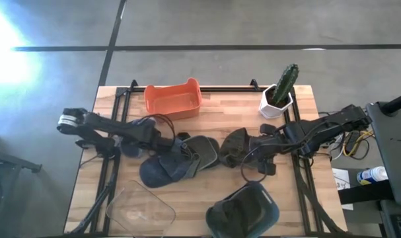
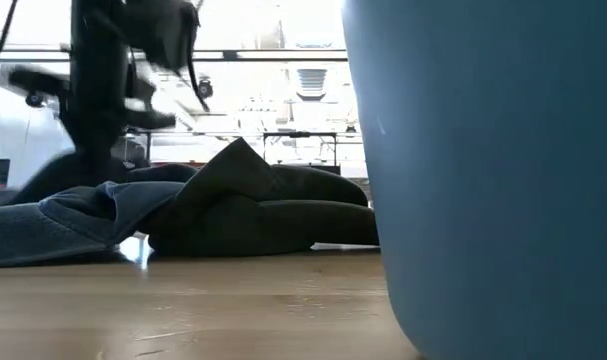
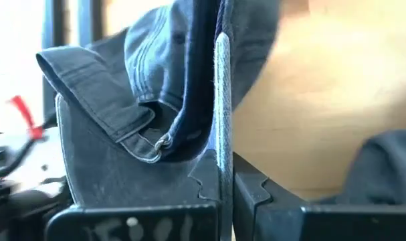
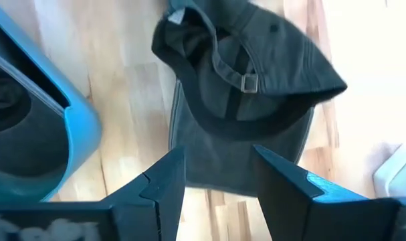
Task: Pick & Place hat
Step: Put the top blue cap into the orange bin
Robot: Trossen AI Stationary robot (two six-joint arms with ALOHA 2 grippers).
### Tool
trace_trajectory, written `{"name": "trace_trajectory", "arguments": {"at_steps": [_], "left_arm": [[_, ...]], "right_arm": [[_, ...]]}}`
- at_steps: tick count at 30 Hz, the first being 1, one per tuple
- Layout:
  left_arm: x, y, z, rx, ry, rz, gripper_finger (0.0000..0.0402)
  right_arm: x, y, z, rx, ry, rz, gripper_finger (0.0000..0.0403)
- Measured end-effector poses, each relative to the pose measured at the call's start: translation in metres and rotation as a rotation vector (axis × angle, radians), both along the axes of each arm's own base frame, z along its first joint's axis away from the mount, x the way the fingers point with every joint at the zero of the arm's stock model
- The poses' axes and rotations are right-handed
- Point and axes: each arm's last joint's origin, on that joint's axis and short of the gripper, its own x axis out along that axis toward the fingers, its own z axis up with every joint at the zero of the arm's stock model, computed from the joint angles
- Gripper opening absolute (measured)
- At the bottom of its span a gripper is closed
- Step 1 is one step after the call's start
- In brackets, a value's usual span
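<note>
Now left tool (image 3: 223,191) clamps blue hat (image 1: 162,170), brim toward near edge; right tool (image 4: 219,177) spread.

Worktop (image 1: 207,188): pale wood planks, smooth, slight sheen. Blue hat (image 3: 156,87): matt denim cloth, stitched seams. Dark hat (image 4: 256,73): matt olive cloth, metal strap buckle. Blue bin (image 2: 493,170): smooth plastic, soft gloss. Orange bin (image 1: 173,99): plastic. Fingers (image 4: 166,177): matt black plastic.
</note>
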Motion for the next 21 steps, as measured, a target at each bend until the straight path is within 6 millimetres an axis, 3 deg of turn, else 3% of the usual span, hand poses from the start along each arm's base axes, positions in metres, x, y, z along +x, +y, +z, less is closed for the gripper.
{"name": "trace_trajectory", "arguments": {"at_steps": [4, 6, 9, 11, 17, 21], "left_arm": [[-0.013, -0.008, 0.048, 0.111, -0.064, 0.047, 0.0006], [-0.016, -0.011, 0.068, 0.178, -0.183, 0.045, 0.0006], [-0.013, -0.009, 0.091, 0.318, -0.376, 0.001, 0.0006], [-0.009, -0.006, 0.102, 0.419, -0.406, -0.068, 0.0006], [0.032, 0.012, 0.117, 0.604, -0.298, -0.437, 0.0006], [0.066, 0.043, 0.122, 0.69, -0.143, -0.698, 0.0006]], "right_arm": [[-0.001, 0.0, 0.005, 0.004, -0.045, 0.021, 0.0152], [-0.001, -0.001, 0.007, 0.005, -0.064, 0.037, 0.0148], [-0.001, 0.0, 0.009, 0.007, -0.089, 0.053, 0.0142], [-0.001, 0.0, 0.01, 0.01, -0.104, 0.058, 0.0138], [-0.001, -0.001, 0.011, -0.006, -0.116, 0.052, 0.0127], [0.0, -0.001, 0.011, -0.011, -0.12, 0.046, 0.012]]}}
